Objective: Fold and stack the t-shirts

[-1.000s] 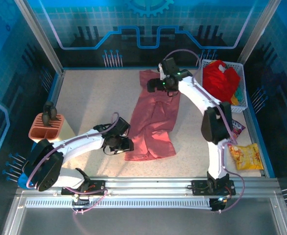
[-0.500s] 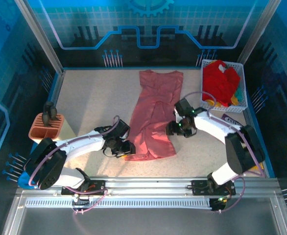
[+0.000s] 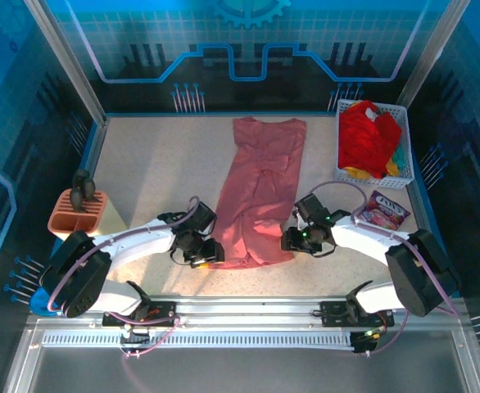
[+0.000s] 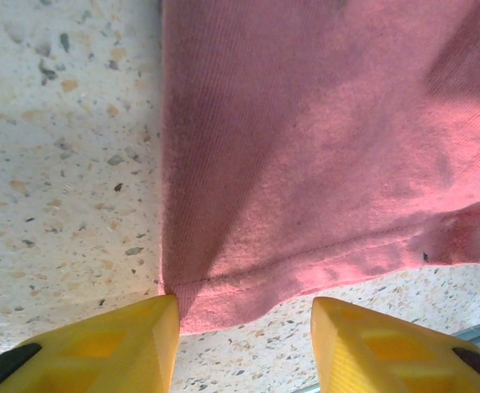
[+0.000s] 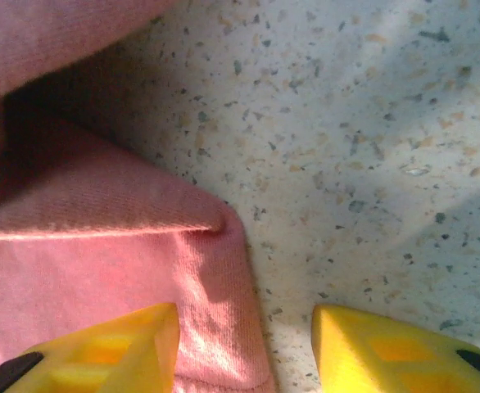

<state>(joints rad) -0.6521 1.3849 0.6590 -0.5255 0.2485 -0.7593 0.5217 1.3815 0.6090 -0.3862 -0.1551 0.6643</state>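
**Top view:** the salmon-pink t-shirt (image 3: 260,192) lies lengthwise at the centre of the table (image 3: 158,164), one end toward 12 o'clock and the hem toward 6. The left gripper (image 3: 207,250) stands at the hem's 7 o'clock corner, the right gripper (image 3: 290,240) at its 5 o'clock corner. **Wrist views:** both pairs of yellow fingers are parted and unclenched, straddling hem cloth that lies flat on the table. The red t-shirt (image 3: 369,135) sits heaped in the white basket (image 3: 339,143) at 2 o'clock.

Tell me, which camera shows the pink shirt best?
The top view: the whole pink shirt lies stretched out on the table. The left wrist view catches its hem corner up close, the right wrist view a folded edge.
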